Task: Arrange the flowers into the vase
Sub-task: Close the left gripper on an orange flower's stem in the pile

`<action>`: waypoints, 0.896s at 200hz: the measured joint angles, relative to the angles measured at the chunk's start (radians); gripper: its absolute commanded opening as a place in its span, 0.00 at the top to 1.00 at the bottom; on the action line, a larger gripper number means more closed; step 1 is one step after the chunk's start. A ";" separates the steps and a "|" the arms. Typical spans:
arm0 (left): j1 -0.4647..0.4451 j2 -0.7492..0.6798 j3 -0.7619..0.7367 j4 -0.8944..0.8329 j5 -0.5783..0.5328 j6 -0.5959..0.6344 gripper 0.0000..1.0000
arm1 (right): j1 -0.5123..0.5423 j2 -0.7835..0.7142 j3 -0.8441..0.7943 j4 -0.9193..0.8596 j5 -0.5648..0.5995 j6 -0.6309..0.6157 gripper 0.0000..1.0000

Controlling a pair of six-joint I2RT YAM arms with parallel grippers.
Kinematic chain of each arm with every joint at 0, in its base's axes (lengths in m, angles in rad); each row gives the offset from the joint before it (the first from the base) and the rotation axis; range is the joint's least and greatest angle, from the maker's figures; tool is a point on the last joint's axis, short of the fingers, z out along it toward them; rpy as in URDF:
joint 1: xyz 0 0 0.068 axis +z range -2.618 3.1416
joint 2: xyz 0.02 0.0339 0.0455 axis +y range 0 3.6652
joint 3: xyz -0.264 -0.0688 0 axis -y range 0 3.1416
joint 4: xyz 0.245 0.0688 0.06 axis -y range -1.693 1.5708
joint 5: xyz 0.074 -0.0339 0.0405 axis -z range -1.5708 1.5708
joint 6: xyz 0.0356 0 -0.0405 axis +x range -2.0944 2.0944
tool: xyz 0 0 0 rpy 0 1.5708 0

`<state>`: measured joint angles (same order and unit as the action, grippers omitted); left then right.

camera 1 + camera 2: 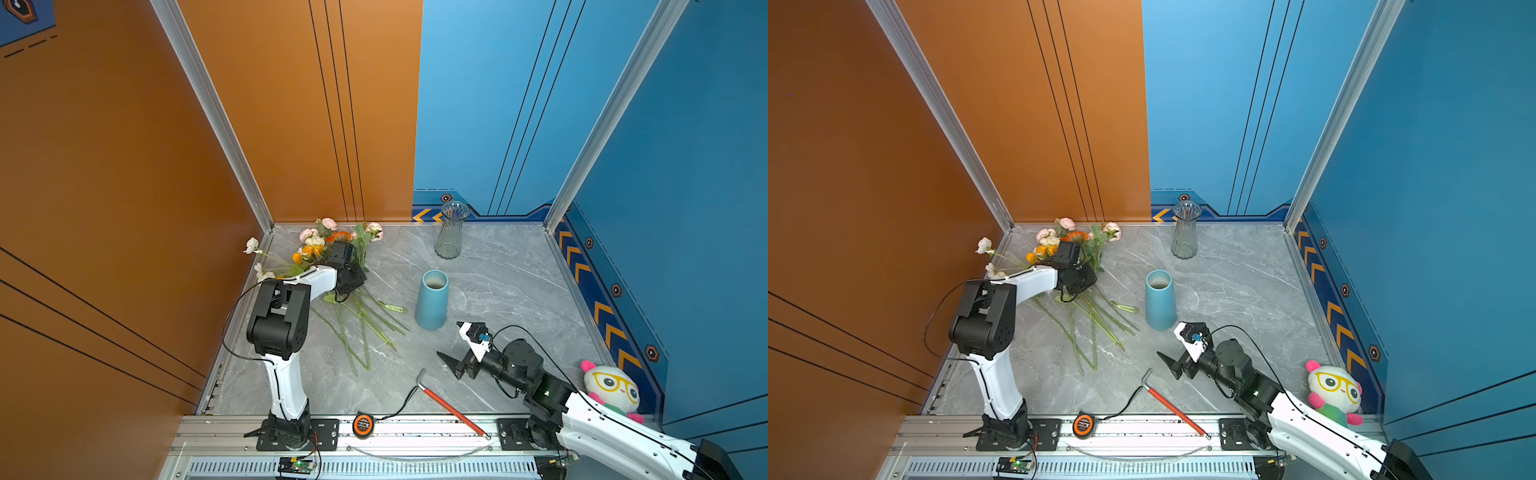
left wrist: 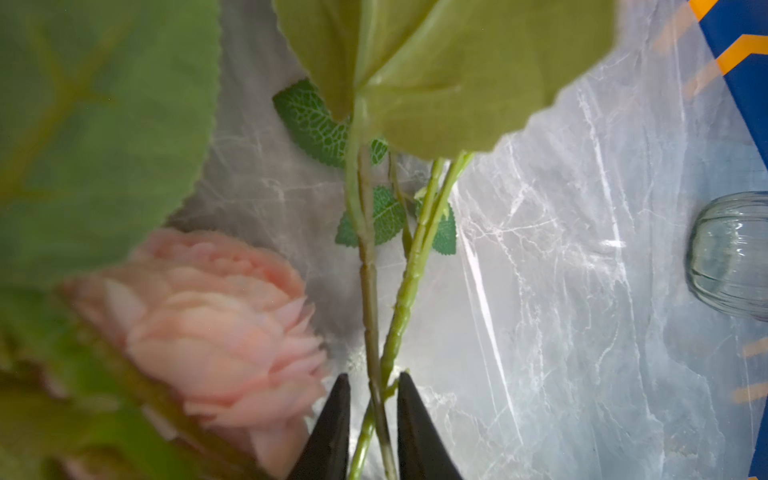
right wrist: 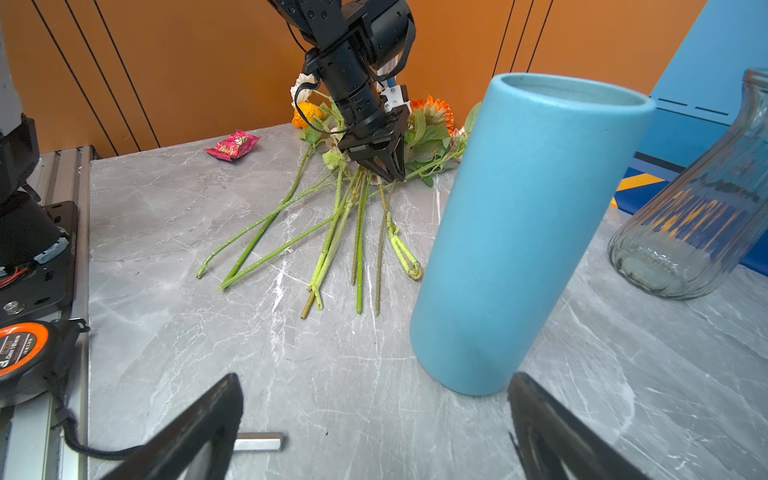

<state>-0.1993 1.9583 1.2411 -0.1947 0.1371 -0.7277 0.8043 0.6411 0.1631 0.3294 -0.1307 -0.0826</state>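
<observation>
Left pincer [image 2: 372,376] is closing on flower stems [image 2: 368,286], right pincer [image 3: 374,378] is spread empty, and nothing is yet placed in the blue vase [image 1: 431,305].

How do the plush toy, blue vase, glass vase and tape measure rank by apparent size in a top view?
1. plush toy, though it sits nearer the camera.
2. blue vase and glass vase: alike, not ranked.
3. tape measure.

Two vases [image 1: 432,305], one flower bunch [image 1: 314,242]
</observation>
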 measured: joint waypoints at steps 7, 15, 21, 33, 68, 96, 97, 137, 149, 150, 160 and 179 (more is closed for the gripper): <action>0.000 0.005 0.000 0.009 0.000 0.000 0.79 | 0.000 0.001 0.000 0.001 0.000 0.000 0.00; 0.000 0.009 0.000 0.017 0.000 -0.001 0.80 | 0.000 0.002 0.000 0.002 0.000 0.000 0.00; 0.000 0.010 0.000 0.021 0.000 -0.002 0.80 | 0.000 0.004 0.000 0.003 0.000 0.000 0.00; 0.000 0.010 0.000 0.026 0.000 -0.004 0.82 | 0.000 0.007 0.000 0.004 0.000 0.000 0.00; 0.001 0.010 0.000 0.039 0.000 -0.005 0.85 | 0.000 0.016 0.000 0.004 0.000 0.000 0.00; 0.001 0.010 0.000 0.049 0.000 -0.007 0.90 | 0.000 0.021 0.000 0.005 0.000 0.000 0.00; 0.001 0.010 0.000 0.049 0.000 -0.008 0.91 | 0.000 0.021 0.000 0.005 0.000 0.000 0.00; 0.003 0.001 -0.019 0.071 0.002 -0.020 0.96 | 0.000 0.036 0.000 0.007 0.000 0.000 0.00; 0.003 -0.011 -0.034 0.077 0.003 -0.023 0.97 | 0.000 0.040 0.000 0.007 -0.001 0.000 0.00; 0.003 -0.012 -0.035 0.077 0.003 -0.023 0.97 | 0.000 0.040 0.000 0.007 -0.001 0.000 0.00; 0.005 -0.029 -0.050 0.081 0.007 -0.026 0.98 | 0.000 0.040 0.000 0.007 -0.003 0.000 0.00; 0.007 -0.064 -0.079 0.088 0.023 -0.031 0.98 | 0.000 0.040 0.000 0.007 -0.004 0.000 0.00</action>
<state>-0.1921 1.8938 1.1622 -0.1070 0.1600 -0.7586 0.8043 0.6811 0.1631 0.3367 -0.1349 -0.0826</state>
